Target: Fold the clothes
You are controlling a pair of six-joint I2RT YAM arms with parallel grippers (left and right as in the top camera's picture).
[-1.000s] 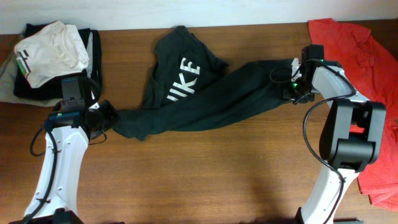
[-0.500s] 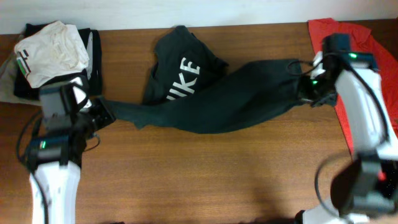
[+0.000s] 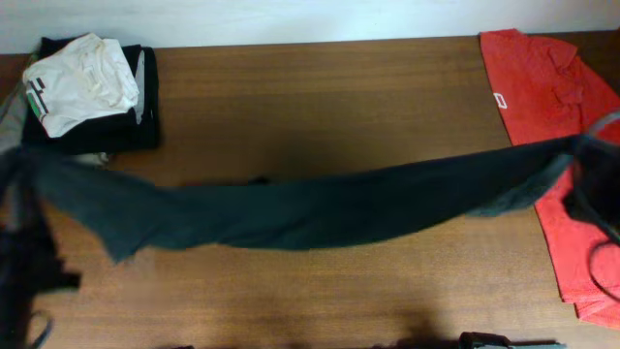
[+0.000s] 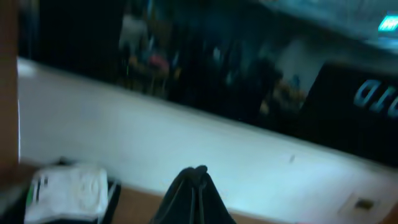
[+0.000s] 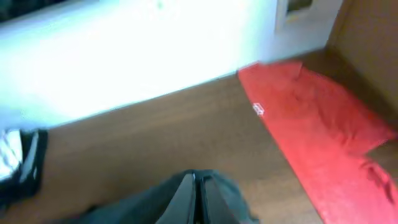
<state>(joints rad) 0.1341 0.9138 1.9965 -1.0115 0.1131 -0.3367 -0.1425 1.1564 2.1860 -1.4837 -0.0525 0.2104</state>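
Clearly soft and light, the black T-shirt (image 3: pixel 291 208) sags in a shallow curve between its two held ends, so I judge it will drape and bunch rather than keep any shape. The best holds are probably corners, a hem or a shoulder seam, where doubled cloth slips less. It is pulled into one long band across the table (image 3: pixel 310 97), its long axis running left to right, and its lettering is hidden. The left gripper (image 4: pixel 194 183) is closed on a pinch of dark cloth at one end, and the right gripper (image 5: pixel 194 186) is clamped on the other end. The band's right end crosses over the red T-shirt (image 3: pixel 542 78). The white folded garment (image 3: pixel 82 82) lies near its left end, at the back corner.
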